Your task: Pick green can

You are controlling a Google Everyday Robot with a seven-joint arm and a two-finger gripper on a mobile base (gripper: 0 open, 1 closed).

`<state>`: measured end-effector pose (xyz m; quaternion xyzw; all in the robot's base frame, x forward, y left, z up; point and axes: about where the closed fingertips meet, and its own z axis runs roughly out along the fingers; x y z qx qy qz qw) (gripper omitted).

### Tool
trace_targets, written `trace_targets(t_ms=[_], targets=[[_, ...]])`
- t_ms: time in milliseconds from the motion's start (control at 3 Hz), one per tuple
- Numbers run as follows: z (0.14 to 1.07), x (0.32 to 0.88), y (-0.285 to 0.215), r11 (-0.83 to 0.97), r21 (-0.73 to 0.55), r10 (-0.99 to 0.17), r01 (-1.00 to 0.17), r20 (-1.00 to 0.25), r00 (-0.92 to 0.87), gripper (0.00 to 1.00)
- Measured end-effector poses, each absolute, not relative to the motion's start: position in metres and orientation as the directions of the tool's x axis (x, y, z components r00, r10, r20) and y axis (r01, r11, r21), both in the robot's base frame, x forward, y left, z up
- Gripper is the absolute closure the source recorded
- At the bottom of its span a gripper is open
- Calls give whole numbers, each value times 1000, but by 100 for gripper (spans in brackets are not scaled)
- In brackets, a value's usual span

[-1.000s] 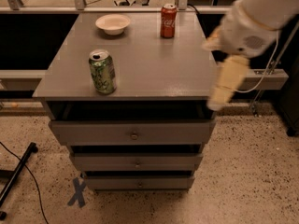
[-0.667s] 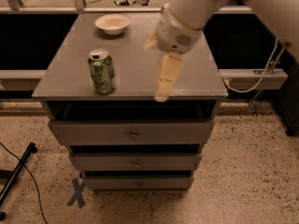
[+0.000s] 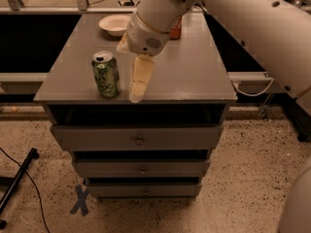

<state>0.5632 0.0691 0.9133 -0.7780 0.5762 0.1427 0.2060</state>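
Note:
The green can (image 3: 106, 74) stands upright near the front left corner of the grey cabinet top (image 3: 189, 76). It has a mottled green and white label and a silver top with a pull tab. My gripper (image 3: 138, 84) hangs from the white arm just to the right of the can, its cream-coloured fingers pointing down toward the front edge of the top. It is close beside the can and apart from it. It holds nothing that I can see.
A white bowl (image 3: 115, 24) sits at the back left of the top. A red can (image 3: 176, 29) at the back is mostly hidden behind my arm. Below the top are several drawers (image 3: 139, 140). A speckled floor with a black cable lies around.
My arm has swung from the right side of the cabinet leftward across the top, and the gripper now hangs right beside the green can. The can has not moved.

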Motion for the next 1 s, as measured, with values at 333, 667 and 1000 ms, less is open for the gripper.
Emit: trace_targets(t_ms=[333, 667, 1000], targets=[[903, 574, 64, -209, -165, -835, -964, -483, 264, 0], [892, 604, 69, -127, -209, -809, -970, -543, 223, 0], [889, 622, 75, -70, -220, -775, -973, -602, 192, 0]])
